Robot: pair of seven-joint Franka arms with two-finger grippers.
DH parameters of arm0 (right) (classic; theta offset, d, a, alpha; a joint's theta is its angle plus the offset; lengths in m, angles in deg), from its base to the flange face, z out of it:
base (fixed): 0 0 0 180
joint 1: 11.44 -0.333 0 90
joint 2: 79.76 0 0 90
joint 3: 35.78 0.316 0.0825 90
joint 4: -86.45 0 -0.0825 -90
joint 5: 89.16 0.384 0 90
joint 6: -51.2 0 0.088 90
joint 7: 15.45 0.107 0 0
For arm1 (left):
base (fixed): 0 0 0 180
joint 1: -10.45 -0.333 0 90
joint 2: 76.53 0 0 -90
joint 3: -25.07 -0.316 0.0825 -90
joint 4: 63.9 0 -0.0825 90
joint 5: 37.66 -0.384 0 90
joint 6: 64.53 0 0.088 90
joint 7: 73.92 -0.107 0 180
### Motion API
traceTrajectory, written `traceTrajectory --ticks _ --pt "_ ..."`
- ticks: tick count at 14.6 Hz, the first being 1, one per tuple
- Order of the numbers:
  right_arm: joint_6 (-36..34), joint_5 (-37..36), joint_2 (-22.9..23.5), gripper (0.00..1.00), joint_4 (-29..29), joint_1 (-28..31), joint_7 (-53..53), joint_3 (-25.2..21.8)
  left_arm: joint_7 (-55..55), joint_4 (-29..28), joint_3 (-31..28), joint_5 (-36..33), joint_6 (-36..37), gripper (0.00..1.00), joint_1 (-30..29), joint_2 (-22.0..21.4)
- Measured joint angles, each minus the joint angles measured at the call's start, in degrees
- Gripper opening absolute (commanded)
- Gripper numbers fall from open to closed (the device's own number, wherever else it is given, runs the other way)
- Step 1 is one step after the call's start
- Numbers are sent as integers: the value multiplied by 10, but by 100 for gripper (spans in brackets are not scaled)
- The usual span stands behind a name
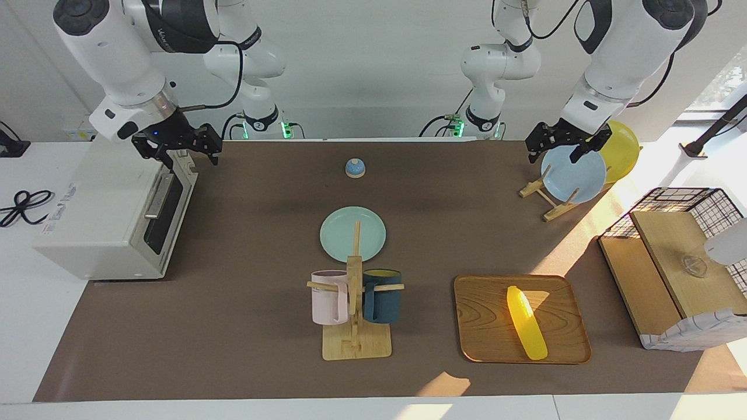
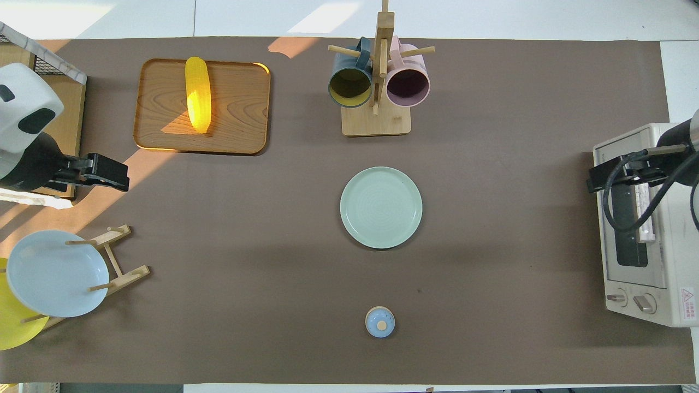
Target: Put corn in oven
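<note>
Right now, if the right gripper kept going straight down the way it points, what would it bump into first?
Probably the table: the open right gripper hangs in front of the oven's closed door, though depth is hard to judge.

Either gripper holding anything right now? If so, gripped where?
Nothing held. Left gripper is open near the plate rack; right gripper is open in front of the oven. The corn lies untouched on the wooden tray.

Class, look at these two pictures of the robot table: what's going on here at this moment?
Nothing is being handled yet. The corn lies on the wooden tray toward the left arm's end of the table. The oven stands at the right arm's end with its door shut. The right gripper hangs open in front of the oven's door; the left gripper hangs open near the blue plate in the rack. Neither holds anything.
</note>
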Motion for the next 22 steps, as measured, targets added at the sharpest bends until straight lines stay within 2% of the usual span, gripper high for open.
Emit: traceTrajectory --ticks 6,7,8,9,14,17,22 --pt "0 0 0 100 -2 0 0 -1 0 0 0 0 -1 100 0 0" --pt "1 0 -1 85 -6 2 0 -2 0 0 0 0 -1 100 0 0" --pt "14 0 -3 39 -14 8 -2 -2 0 0 0 0 -1 100 0 0" --pt "37 0 -6 0 -27 14 -12 -2 0 0 0 0 -1 100 0 0" --pt "106 -7 -33 0 -109 38 -45 -7 0 0 0 0 -1 100 0 0" --pt "153 -73 -44 0 -169 47 3 -8 0 -1 -2 0 -14 100 0 1" --pt "166 -134 -41 0 -191 48 37 -7 0 -4 -5 0 -45 100 -1 2"
